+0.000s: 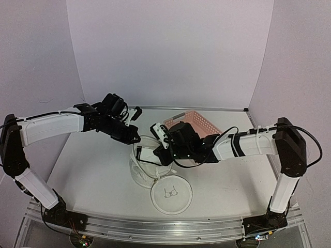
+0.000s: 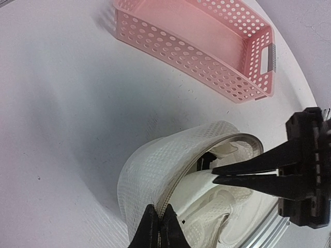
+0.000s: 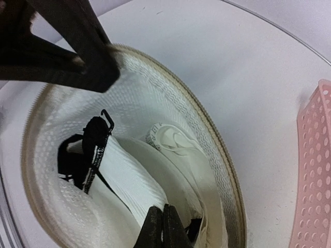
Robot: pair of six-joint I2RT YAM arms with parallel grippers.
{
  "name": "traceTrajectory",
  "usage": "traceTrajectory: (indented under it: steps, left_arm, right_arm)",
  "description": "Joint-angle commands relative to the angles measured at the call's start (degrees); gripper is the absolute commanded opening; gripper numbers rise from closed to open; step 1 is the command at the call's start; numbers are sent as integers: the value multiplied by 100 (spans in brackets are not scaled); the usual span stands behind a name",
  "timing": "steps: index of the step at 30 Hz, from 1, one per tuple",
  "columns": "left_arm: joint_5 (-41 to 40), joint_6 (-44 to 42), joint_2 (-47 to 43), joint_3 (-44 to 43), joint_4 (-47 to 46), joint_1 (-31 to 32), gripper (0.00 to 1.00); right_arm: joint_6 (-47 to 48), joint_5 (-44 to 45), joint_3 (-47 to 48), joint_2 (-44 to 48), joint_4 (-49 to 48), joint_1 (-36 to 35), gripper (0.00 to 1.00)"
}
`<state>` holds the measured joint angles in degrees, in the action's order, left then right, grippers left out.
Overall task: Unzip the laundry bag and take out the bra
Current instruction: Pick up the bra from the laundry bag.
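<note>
The right pincer (image 3: 164, 225) is closed together, clamping the white bra (image 3: 124, 175) at its tips, inside the open mesh bag (image 3: 170, 98). Ahead and left, the left pincer (image 2: 159, 230) pinches the bag's rim. A pink basket (image 3: 315, 170) sits farther right. Best to lift slowly through the opening with the rim held firm, so the black straps (image 3: 95, 147) don't snag.

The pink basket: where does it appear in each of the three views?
Top external: the pink basket sits just right of centre.
Left wrist: basket across the top, centre to right.
Right wrist: basket at the right edge, cut off.
Shared landmark: the laundry bag, seen in all three views.
</note>
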<state>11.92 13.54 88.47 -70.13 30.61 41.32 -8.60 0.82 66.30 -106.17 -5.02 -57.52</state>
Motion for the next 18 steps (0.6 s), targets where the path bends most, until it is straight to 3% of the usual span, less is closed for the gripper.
traceTrajectory:
  steps: [1,18]
  left_arm:
    - [-187,90,-31,-159,-55,25,0]
    - [-53,620,167,-352,-412,25,0]
  right_arm:
    - [-20,23,-56,685,-237,-12,0]
    - [100,1257,-421,1977,-221,-12,0]
